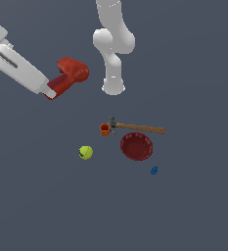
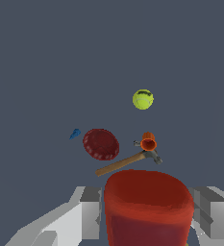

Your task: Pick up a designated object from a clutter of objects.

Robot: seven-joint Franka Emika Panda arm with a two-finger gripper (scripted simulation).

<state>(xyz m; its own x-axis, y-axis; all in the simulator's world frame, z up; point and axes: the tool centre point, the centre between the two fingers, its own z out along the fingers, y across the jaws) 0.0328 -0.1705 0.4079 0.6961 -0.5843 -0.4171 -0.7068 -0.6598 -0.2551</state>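
Above grey floor (image 1: 193, 215), tool (image 2: 149, 211) clamps red drill (image 1: 70, 74), fingers (image 2: 90, 214) pressing both sides

The exterior view looks steeply down from high up, well back, taking in the arm and the whole surface (image 1: 193, 211). The wrist view looks out past the hand (image 2: 147, 211), close to it. Both views share the hammer (image 1: 137, 128), bowl (image 1: 136, 146) and ball (image 1: 86, 152).

Red drill (image 1: 71, 73): smooth, slightly glossy plastic look. Hammer (image 1: 137, 128): brown wood-grain handle, dull grey metal head; bowl (image 1: 136, 146) dark red, matt, faintly ribbed inside. Tennis ball (image 1: 86, 152) looks fuzzy-matt; orange cup (image 1: 104, 129) smooth; gripper (image 1: 51, 92) matt white.
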